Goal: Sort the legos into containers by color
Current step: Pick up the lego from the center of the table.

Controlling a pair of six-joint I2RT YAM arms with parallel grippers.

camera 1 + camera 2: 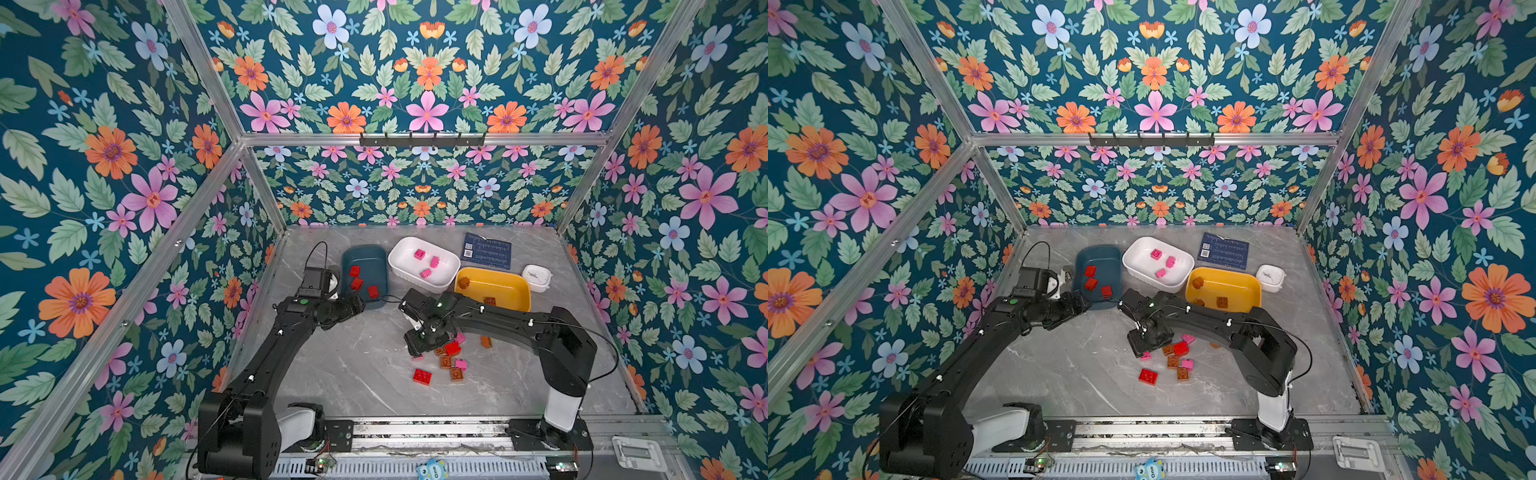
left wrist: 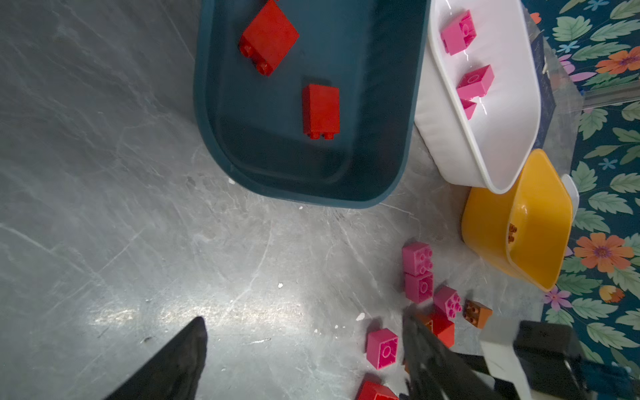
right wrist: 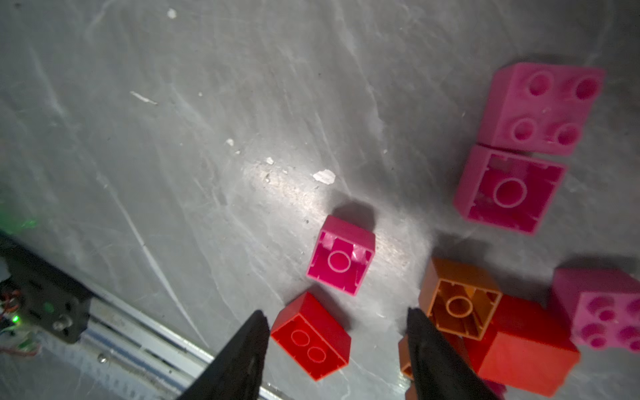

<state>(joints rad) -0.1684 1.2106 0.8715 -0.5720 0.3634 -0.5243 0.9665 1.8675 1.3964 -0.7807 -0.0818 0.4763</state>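
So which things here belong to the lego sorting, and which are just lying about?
Job: loose legos, dark teal bin, white ribbed bin, yellow bin.
Lying about: small white round dish, dark blue printed card.

QR code plus rows of fine print on dark blue card [image 1: 487, 250], just beside white bin [image 1: 415, 280]; print too small to read. "One" on light-blue sticker [image 1: 432, 471], well apart from white bin, near side.
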